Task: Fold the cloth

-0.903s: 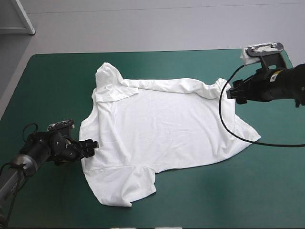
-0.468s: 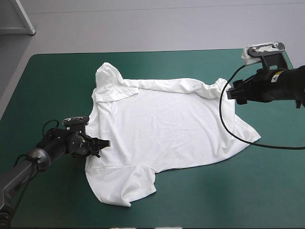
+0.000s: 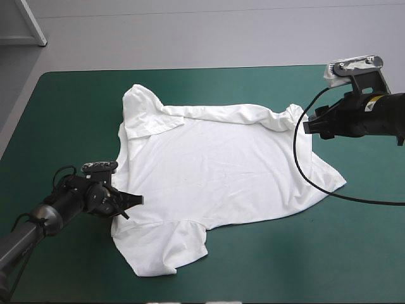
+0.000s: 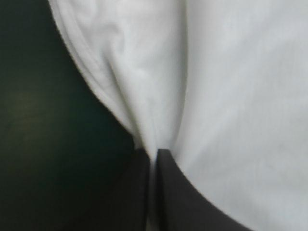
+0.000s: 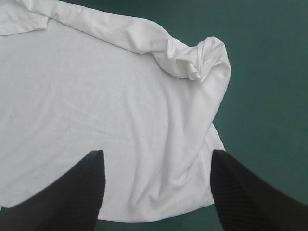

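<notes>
Overall: white T-shirt (image 3: 221,171) lies spread mostly flat mid-table on the teal-green cover (image 3: 76,114), wrinkled, collar end toward the left arm, hem toward the right arm.
Left gripper (image 3: 130,201): clenched on the T-shirt's edge, low at the table, on the shirt's side nearest that arm.
Left jaws, close up: black fingers (image 4: 183,197) meet in a point with a thin white fold pinched between them; cloth puckers up ahead of the tips, flat cloth to one side of the jaws, bare cover to the other.
Right gripper (image 3: 308,123): released, fingers well apart, gripping nothing.
Right jaws, place: over the shirt's hem end; flat white cloth fills the gap between the fingers and runs on ahead of them.
Bunched corner (image 5: 204,57): small crumpled lump of cloth ahead of the right jaws, off toward one finger, at the shirt's edge.
Far edge: rolled over in a long fold ahead of the right jaws.
Sleeves: one lies flat, just beside the left jaws toward the near table edge; the other is folded over, beside them toward the far edge.
Contact, right jaws to cloth: none.
</notes>
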